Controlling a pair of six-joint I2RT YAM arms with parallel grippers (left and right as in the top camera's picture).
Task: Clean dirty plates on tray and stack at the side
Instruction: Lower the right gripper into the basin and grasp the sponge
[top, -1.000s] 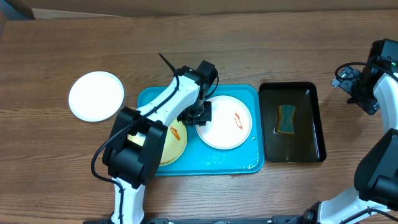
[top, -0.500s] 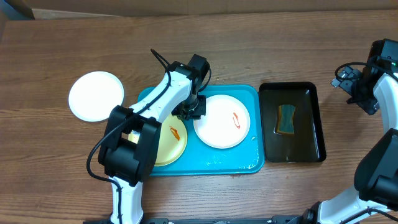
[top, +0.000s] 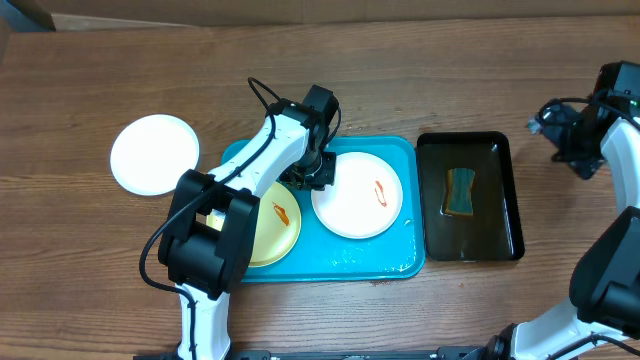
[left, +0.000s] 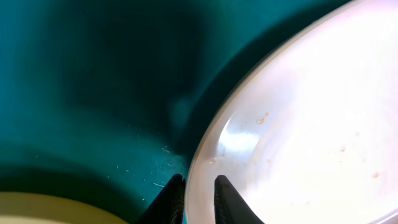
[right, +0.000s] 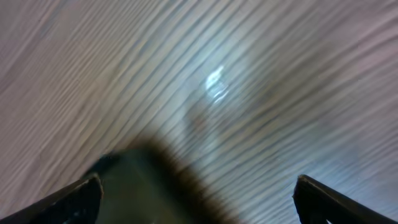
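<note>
Blue tray (top: 400, 255) holds smeared white plate (top: 356, 200) right, smeared yellow-green plate (top: 277, 236) left; clean white plate (top: 154, 153) lies outside, left.

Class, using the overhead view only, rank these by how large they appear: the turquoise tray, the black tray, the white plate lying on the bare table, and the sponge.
Largest to smallest:
1. turquoise tray
2. black tray
3. white plate on the table
4. sponge
All lie at table level, so nearness hardly skews this.
</note>
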